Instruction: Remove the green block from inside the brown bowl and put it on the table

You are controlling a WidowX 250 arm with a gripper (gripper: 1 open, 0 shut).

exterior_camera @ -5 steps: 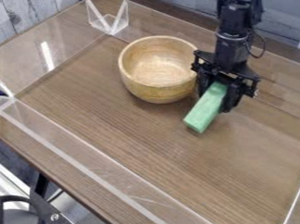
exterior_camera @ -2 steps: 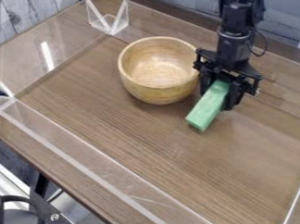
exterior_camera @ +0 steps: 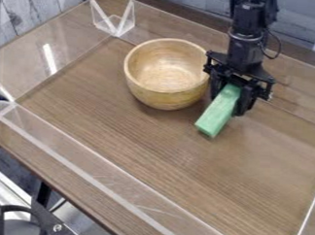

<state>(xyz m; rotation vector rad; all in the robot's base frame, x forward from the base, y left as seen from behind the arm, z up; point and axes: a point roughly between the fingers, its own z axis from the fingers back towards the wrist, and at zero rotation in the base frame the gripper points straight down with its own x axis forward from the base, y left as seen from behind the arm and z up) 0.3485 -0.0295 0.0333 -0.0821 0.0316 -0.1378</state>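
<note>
The green block [exterior_camera: 216,114] is a bright green bar lying on the table [exterior_camera: 145,158] just right of the brown bowl [exterior_camera: 166,71]. Its far end sits between the black fingers of my gripper [exterior_camera: 236,91], which points straight down and is shut on the block. Nothing shows inside the bowl, which stands upright just left of the gripper. The block's near end rests toward the table's middle, apart from the bowl.
Low clear acrylic walls [exterior_camera: 68,150] run along the table's edges. A clear angled bracket [exterior_camera: 111,19] stands at the far left corner. Open tabletop stretches in front of the bowl and the block.
</note>
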